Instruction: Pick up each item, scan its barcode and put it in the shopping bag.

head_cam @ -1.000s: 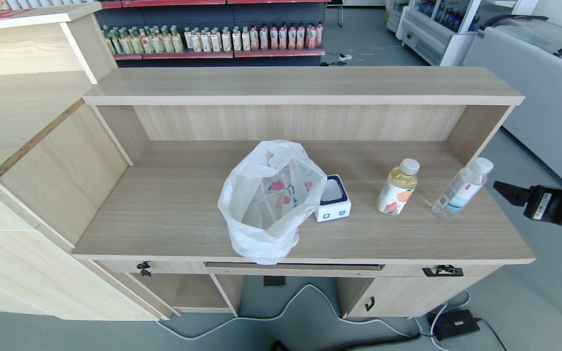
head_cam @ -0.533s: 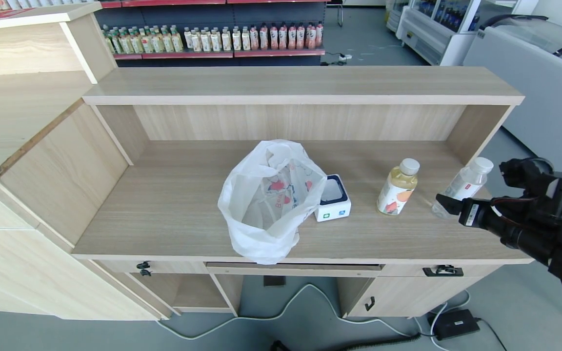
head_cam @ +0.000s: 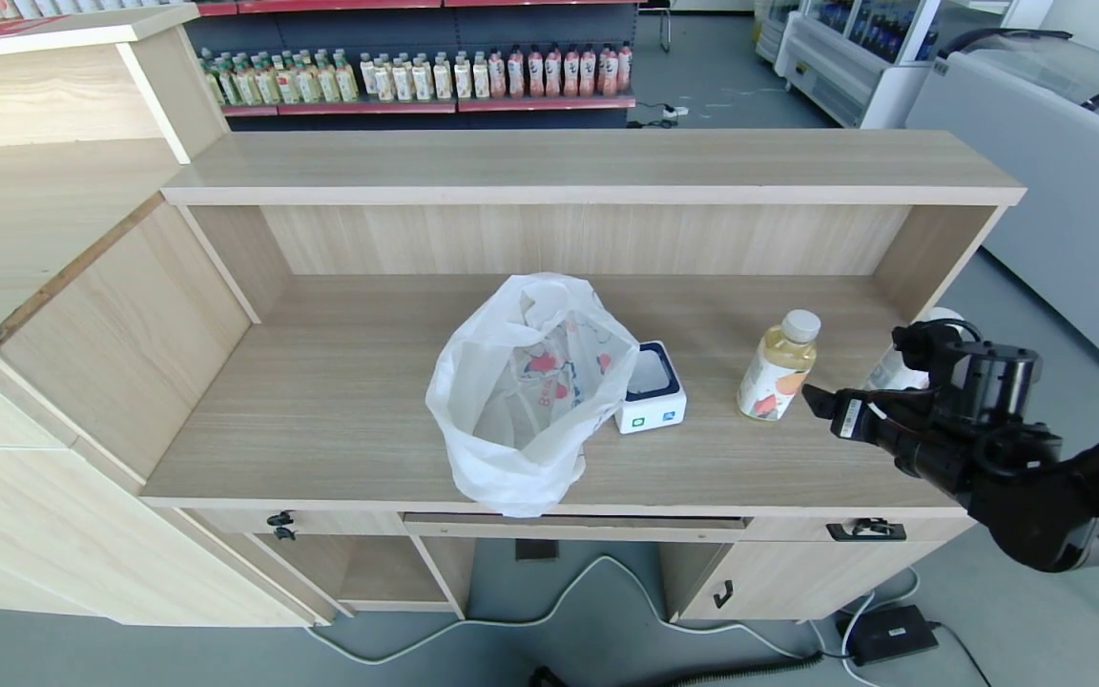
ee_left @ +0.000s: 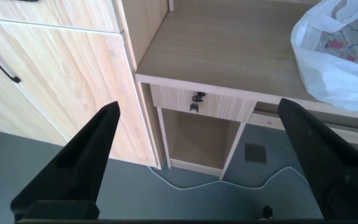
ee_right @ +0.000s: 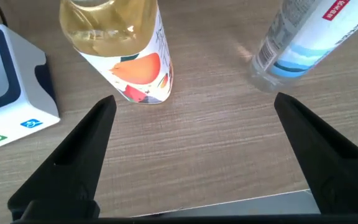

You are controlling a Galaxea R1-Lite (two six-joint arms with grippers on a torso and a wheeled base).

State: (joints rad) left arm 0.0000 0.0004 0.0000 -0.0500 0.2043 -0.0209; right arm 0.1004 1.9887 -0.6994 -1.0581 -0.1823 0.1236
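Over at the right end of the pale wooden bench (head_cam: 340, 401), my right claw (ee_right: 194, 102) hangs wide open with nothing in it, aimed at the gap between the yellow juice bottle with the white cap and fruit label (ee_right: 120, 50) and the clear plastic water bottle (ee_right: 303, 37). My tip: square up on the juice bottle, come in level and pinch the labelled belly, not the neck. It's standing upright, long axis vertical, cap up, so a side grab suits it.
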